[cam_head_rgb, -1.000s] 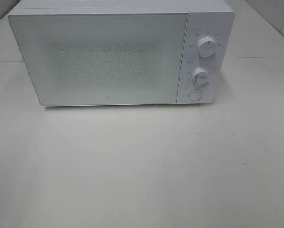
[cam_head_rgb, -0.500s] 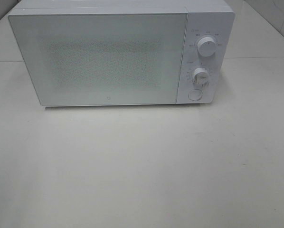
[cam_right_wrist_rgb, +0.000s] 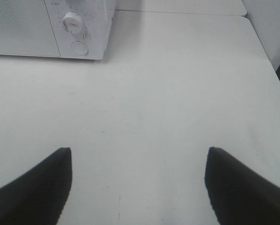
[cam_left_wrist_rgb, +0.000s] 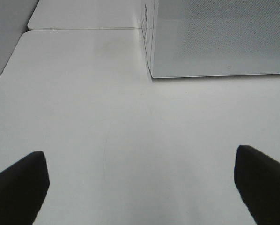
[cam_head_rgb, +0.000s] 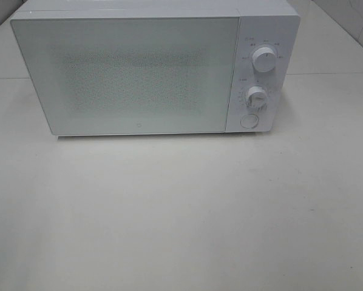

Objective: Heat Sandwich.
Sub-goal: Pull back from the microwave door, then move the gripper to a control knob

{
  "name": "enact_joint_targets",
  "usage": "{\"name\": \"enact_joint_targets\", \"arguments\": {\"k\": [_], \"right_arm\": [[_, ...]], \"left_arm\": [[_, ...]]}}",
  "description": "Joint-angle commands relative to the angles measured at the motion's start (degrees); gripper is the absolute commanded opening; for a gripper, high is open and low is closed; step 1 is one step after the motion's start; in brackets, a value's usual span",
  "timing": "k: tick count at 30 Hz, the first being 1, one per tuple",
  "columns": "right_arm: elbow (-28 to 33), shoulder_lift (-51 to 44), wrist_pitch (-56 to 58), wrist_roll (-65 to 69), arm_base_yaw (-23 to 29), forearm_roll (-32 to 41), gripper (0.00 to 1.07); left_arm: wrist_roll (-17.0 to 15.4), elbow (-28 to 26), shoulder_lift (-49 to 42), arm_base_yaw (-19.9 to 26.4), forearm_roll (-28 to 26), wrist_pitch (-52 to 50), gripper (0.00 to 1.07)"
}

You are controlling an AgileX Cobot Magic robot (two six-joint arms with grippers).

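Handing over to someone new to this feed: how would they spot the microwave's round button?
Find the white microwave at the back of the table, door shut. On the narrow control panel right of its door, three round parts sit in a column. The button is the lowest: flat and plain, unlike the upper knob and lower knob, which stick out and carry pointer lines.

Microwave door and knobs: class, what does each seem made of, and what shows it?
Microwave door: probably glass or glossy plastic, smooth pane over a fine dotted screen. Upper knob and lower knob: likely matte white plastic, moulded look.
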Motion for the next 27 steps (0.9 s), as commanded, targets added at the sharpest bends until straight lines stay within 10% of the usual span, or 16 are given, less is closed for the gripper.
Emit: {"name": "enact_joint_targets", "arguments": {"k": [1, 27], "right_arm": [[0.2, -1.5, -0.6, 0.1, 0.0, -0.1, 0.76], [-2.4, 4.1, -3.6, 0.3, 0.0, -0.1, 0.76]], "left_arm": [[-0.1, 0.2, -1.7, 0.0, -0.1, 0.0, 1.01], [-0.1, 0.2, -1.7, 0.0, -0.1, 0.0, 1.01]]}}
